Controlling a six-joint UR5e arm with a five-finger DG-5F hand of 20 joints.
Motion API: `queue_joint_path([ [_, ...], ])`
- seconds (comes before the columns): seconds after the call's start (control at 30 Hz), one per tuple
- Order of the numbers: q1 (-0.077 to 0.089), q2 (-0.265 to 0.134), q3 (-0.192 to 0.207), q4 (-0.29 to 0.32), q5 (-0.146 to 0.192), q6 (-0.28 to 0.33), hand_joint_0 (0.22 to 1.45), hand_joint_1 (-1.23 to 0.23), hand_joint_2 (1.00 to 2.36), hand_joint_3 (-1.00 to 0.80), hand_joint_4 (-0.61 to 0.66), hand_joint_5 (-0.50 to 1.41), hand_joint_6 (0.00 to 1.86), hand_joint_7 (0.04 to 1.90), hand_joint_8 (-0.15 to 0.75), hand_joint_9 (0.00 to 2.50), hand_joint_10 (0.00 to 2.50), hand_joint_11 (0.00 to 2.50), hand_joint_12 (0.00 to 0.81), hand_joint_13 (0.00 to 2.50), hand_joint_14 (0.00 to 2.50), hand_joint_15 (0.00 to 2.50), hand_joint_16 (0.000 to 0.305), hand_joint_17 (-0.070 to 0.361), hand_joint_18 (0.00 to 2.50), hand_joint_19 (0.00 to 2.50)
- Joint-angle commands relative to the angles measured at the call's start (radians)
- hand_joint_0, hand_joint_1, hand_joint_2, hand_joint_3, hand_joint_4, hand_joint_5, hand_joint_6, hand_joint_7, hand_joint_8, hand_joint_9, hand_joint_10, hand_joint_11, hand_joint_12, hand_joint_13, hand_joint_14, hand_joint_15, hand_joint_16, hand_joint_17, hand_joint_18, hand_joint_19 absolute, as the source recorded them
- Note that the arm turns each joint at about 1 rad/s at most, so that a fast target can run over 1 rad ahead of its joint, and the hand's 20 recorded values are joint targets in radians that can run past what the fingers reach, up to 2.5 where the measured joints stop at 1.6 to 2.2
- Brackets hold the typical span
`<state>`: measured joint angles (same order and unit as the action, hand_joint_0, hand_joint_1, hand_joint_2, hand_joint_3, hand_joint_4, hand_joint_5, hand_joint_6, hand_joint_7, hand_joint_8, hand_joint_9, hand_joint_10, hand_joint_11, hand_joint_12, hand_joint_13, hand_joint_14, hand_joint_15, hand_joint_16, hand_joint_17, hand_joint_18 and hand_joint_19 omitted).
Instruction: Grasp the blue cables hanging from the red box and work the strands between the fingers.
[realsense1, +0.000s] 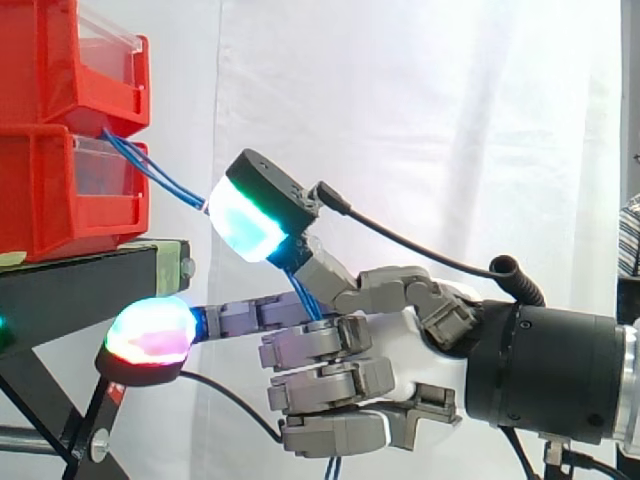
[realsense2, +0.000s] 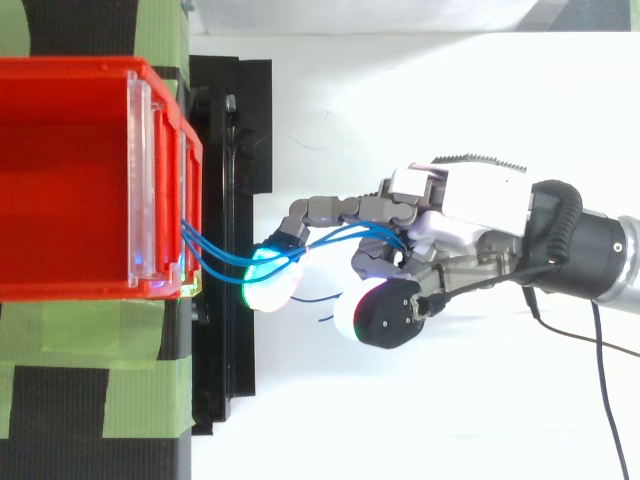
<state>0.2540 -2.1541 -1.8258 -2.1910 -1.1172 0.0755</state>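
- Hanging from the front of the red box (realsense1: 70, 60), just above the lower box (realsense1: 70, 200), the blue cables (realsense1: 165, 177) slope down and away to the hand. Can't tell which tier anchors them.
- Strands pass behind the thumb pad (realsense1: 248, 222), then drop in among the curled fingers (realsense1: 320, 350). A bit of blue shows again below the hand.
- Hand (realsense1: 400, 345) is closed round the cables. One finger is stretched out instead, its red-magenta pad (realsense1: 150, 335) just beside the black stand (realsense1: 90, 275).
- Risk: little slack visible btwn box and thumb. Any pull back prob. tightens the run, and the strands could come out of the box.
- Risk: same pull could drag or tip the red box. Nothing visible pins it to the one below.
- Risk: loosening the fingers to work the strands may let them slide out. They're thin and smooth-looking, and the loose ends (realsense2: 312, 298) lie free near the pads.
- Risk: strands could catch in the gaps btwn finger links and get pinched or kinked as the fingers curl.
- Risk: the outstretched pad sits v. close to the stand edge. A small reach fwd would knock it and jolt the boxes.
- White curtain (realsense1: 450, 120) is well behind, no hazard.
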Motion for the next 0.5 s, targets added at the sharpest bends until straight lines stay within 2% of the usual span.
queue_joint_path([
  [0.0,-0.002,0.010,0.000,-0.013,-0.003,0.012,0.79,-0.59,1.00,-1.00,0.16,0.10,0.19,1.18,0.344,1.23,2.50,2.34,0.426,1.30,2.50,1.31,0.053,0.119,1.74,1.65],
  [0.07,-0.006,0.016,0.000,-0.023,-0.012,0.010,0.79,-0.59,1.00,-1.00,0.17,0.09,0.23,1.16,0.348,1.23,2.50,2.38,0.423,1.30,2.50,1.33,0.053,0.120,1.74,1.61],
  [0.1,-0.006,0.016,0.000,-0.023,-0.012,0.010,0.79,-0.59,1.00,-1.00,0.18,0.10,0.24,1.15,0.353,1.24,2.50,2.38,0.430,1.33,2.50,1.35,0.058,0.131,1.76,1.62],
  [0.13,-0.009,0.023,0.000,-0.030,-0.026,0.009,0.79,-0.59,1.00,-1.00,0.18,0.10,0.24,1.16,0.353,1.24,2.50,2.38,0.433,1.35,2.50,1.35,0.060,0.135,1.78,1.62],
  [0.17,-0.010,0.023,0.000,-0.032,-0.030,0.007,0.80,-0.59,1.00,-1.00,0.19,0.11,0.23,1.17,0.366,1.26,2.50,2.39,0.449,1.38,2.50,1.43,0.068,0.152,1.88,1.64],
  [0.2,-0.010,0.025,0.000,-0.035,-0.036,0.006,0.80,-0.59,1.00,-1.00,0.21,0.12,0.19,1.19,0.383,1.29,2.50,2.47,0.488,1.44,2.50,1.53,0.230,0.173,2.02,1.58],
  [0.23,-0.012,0.031,0.000,-0.038,-0.047,0.003,0.80,-0.59,1.00,-1.00,0.21,0.12,0.19,1.19,0.389,1.30,2.50,2.49,0.495,1.45,2.50,1.54,0.234,0.176,2.07,1.59],
  [0.27,-0.016,0.033,0.000,-0.046,-0.059,0.000,0.80,-0.59,1.00,-1.00,0.23,0.13,0.18,1.20,0.410,1.34,2.50,2.50,0.541,1.53,2.50,1.61,0.235,0.177,2.17,1.53],
  [0.3,-0.019,0.039,0.000,-0.050,-0.062,0.000,0.80,-0.59,1.00,-1.00,0.25,0.16,0.15,1.22,0.449,1.42,2.50,2.50,0.606,1.67,2.50,1.64,0.232,0.174,2.37,1.35],
  [0.33,-0.019,0.037,0.000,-0.053,-0.064,0.000,0.80,-0.58,1.00,-1.00,0.26,0.18,0.12,1.24,0.458,1.47,2.50,2.50,0.633,1.77,2.50,1.64,0.231,0.173,2.50,1.21],
  [0.47,-0.022,0.045,0.000,-0.061,-0.064,-0.002,0.79,-0.58,1.00,-1.00,0.28,0.22,0.08,1.27,0.489,1.65,2.50,2.50,0.686,1.93,2.50,1.63,0.238,0.179,2.50,1.00],
])
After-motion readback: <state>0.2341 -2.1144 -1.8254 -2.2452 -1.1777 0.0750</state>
